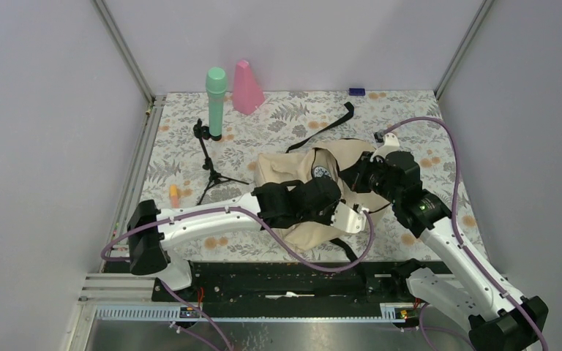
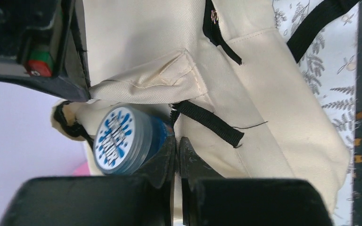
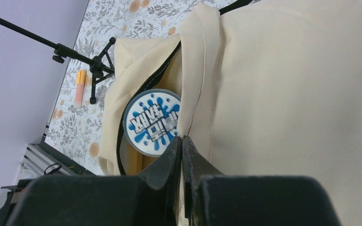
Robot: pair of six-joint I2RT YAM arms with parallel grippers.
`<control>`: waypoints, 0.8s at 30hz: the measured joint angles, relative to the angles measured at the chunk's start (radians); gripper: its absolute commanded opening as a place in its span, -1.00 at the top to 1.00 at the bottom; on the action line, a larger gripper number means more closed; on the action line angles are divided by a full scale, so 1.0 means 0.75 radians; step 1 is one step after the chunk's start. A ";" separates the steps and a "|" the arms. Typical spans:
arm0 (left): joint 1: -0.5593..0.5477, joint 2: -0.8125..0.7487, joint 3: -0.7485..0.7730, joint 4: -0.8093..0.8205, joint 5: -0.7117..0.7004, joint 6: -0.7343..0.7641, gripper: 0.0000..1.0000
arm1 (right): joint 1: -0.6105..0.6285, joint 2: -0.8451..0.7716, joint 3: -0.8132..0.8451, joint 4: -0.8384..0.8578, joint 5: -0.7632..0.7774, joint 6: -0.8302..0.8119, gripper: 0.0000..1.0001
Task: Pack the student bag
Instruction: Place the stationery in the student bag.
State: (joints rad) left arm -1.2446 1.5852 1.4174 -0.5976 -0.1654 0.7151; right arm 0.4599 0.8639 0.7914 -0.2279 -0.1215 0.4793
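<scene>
The left gripper [image 2: 178, 143] is seen with its jaws brought fully together at the mouth of the student bag [image 2: 273, 117], a large cream fabric backpack with black straps and black zipper trim. The fingertips are pressed against the zipper edge, but whether any cloth is caught between them cannot be made out. Just beside these fingertips, a round tub with a blue-and-white splash-printed lid [image 2: 120, 139] is lodged in the bag's opening, tilted with its lid facing outward.

The right gripper [image 3: 181, 141] is likewise closed, and a fold of the cream fabric at the rim of the opening is pinched between its jaws. From this side the tub is framed by the black zipper line, partly inside the bag.

The bag itself is laid on the floral-patterned table cover [image 1: 278, 124], near the middle, between the two arms, with one black strap trailed toward the far edge. To its left, a black tripod stand [image 1: 208, 164] is placed, and a small orange tube [image 1: 174, 194] is laid beside its feet. A mint-green cylinder [image 1: 216, 102] is mounted on top of the tripod stand, and further back, a pink tapered bottle [image 1: 247, 88] is stood upright near the far wall
</scene>
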 measured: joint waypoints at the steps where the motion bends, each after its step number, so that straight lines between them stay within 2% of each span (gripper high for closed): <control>1: -0.013 0.001 0.000 -0.002 -0.027 0.033 1.00 | 0.000 0.003 -0.002 0.003 0.000 0.000 1.00; 5: -0.057 0.001 -0.011 0.024 -0.123 0.144 1.00 | 0.000 0.005 -0.004 0.022 0.002 0.000 1.00; 9: -0.112 0.001 -0.081 0.138 -0.269 0.311 1.00 | 0.000 0.007 -0.005 0.032 0.010 0.000 1.00; 12: -0.124 0.001 -0.095 0.168 -0.301 0.348 1.00 | 0.000 0.007 -0.006 0.033 0.012 0.000 1.00; 13: -0.124 0.001 -0.095 0.177 -0.300 0.343 0.94 | 0.000 0.007 -0.006 0.037 0.015 0.000 1.00; 15: -0.123 0.001 -0.096 0.193 -0.300 0.319 0.66 | 0.000 0.006 -0.006 0.040 0.030 0.000 1.00; 16: -0.121 0.000 -0.100 0.202 -0.300 0.302 0.45 | 0.000 0.005 -0.006 0.039 0.035 0.000 1.00; 18: -0.112 -0.014 -0.126 0.252 -0.301 0.236 -0.15 | 0.000 0.001 -0.006 0.030 0.039 -0.001 1.00; 19: -0.106 -0.024 -0.135 0.274 -0.299 0.204 -0.41 | 0.000 -0.002 -0.006 0.020 0.041 -0.002 1.00; 20: -0.099 -0.038 -0.143 0.292 -0.294 0.177 -0.58 | 0.000 -0.005 -0.007 0.011 0.041 -0.004 1.00; 22: -0.072 -0.085 -0.172 0.340 -0.279 0.084 -0.77 | 0.000 -0.012 -0.007 -0.006 0.042 -0.008 1.00; 24: -0.031 -0.167 -0.215 0.379 -0.242 -0.051 -0.84 | 0.000 -0.016 -0.007 -0.015 0.045 -0.016 1.00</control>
State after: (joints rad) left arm -1.2675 1.4597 1.2564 -0.3134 -0.3470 0.6769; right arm 0.4599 0.8516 0.7864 -0.2390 -0.0879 0.4671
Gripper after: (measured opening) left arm 0.865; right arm 0.054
